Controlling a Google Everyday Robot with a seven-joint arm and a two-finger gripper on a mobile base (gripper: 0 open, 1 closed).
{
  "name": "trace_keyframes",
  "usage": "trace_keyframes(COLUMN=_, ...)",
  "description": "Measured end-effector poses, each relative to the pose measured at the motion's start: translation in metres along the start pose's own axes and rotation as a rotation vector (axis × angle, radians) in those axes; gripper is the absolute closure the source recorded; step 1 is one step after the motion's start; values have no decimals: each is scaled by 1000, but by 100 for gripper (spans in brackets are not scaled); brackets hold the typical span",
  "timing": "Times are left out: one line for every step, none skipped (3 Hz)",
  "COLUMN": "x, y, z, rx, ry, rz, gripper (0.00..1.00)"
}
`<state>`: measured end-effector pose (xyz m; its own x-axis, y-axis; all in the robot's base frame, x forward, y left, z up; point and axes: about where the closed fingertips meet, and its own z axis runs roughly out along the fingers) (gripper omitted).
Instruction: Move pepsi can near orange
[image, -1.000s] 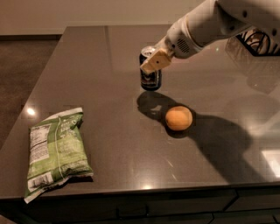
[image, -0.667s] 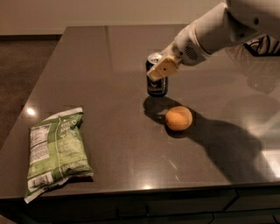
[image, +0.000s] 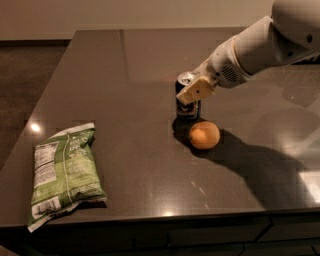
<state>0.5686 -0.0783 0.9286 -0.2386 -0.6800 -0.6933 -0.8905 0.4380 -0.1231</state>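
The pepsi can, dark blue with a silver top, stands upright near the middle of the dark table, just behind and left of the orange. The two are close, with a narrow gap or touching; I cannot tell which. My gripper reaches in from the upper right and is opening around the can's upper half. One beige finger pad lies across the can's front; the other finger is hidden behind the can. The can's base looks to be at or just above the tabletop.
A green chip bag lies flat near the table's front left corner. The dark glossy table ends at a front edge along the bottom and a left edge beside the floor. My white arm spans the upper right.
My gripper has carried the pepsi can to the right and toward the front, bringing it close beside the orange. The orange and the chip bag have not moved.
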Motion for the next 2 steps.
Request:
trace_keyframes(x=11, y=2, z=0, rx=5, ry=11, rz=12, gripper=60)
trace_keyframes(x=19, y=2, z=1, rx=10, ry=7, rz=26, gripper=36)
